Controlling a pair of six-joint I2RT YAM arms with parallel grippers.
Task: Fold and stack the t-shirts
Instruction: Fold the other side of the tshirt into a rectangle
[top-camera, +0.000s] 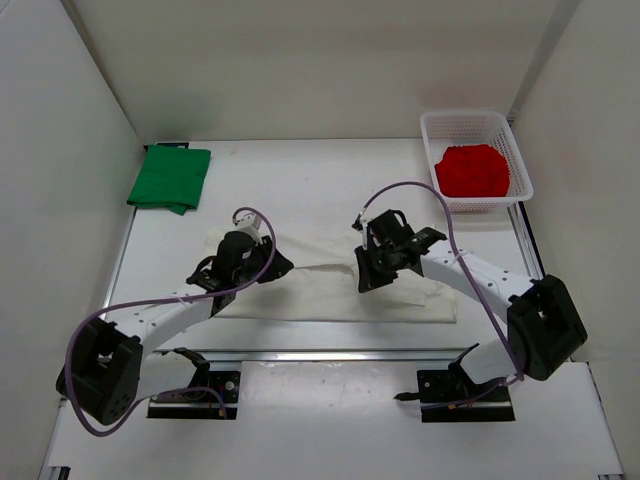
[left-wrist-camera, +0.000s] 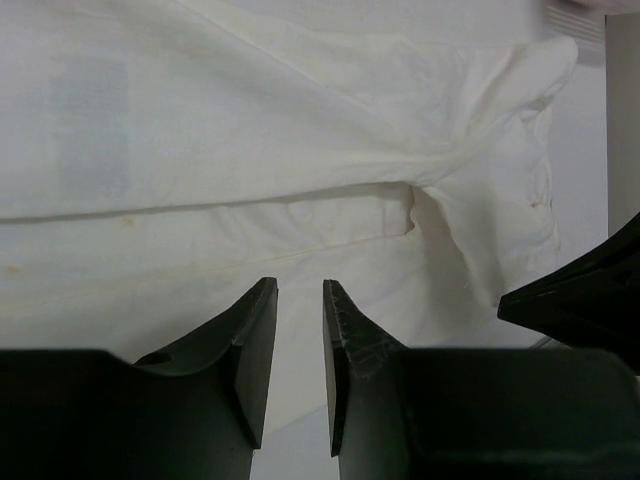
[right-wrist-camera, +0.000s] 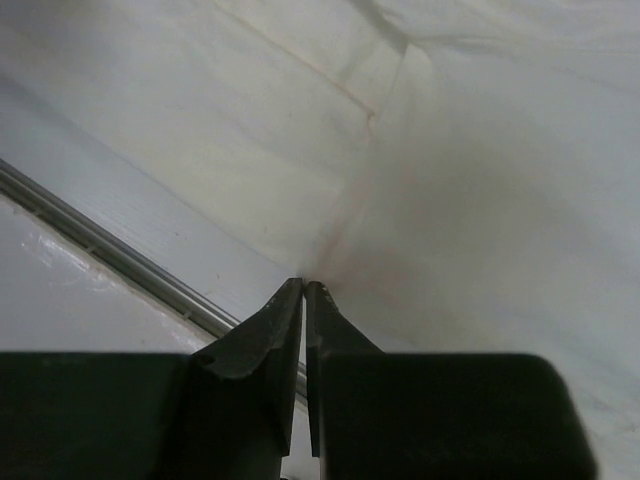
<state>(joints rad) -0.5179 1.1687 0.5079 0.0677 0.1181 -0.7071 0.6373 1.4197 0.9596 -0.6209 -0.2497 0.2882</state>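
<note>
A white t-shirt (top-camera: 330, 295) (left-wrist-camera: 250, 130) (right-wrist-camera: 480, 200) lies flattened across the middle of the table, one sleeve bunched at its right end. My left gripper (top-camera: 272, 265) (left-wrist-camera: 300, 290) hovers over its left part, open, nothing between the fingers. My right gripper (top-camera: 368, 278) (right-wrist-camera: 304, 285) sits at the shirt's edge with its tips pinched on the cloth, only a thin slit between them; creases run up to the tips. A green t-shirt (top-camera: 170, 178) lies folded at the far left. The red t-shirt (top-camera: 472, 170) is crumpled inside the basket.
The white mesh basket (top-camera: 470, 117) stands at the far right corner. A metal rail (right-wrist-camera: 100, 250) runs along the table edge beside the right gripper. White walls close in the table on three sides.
</note>
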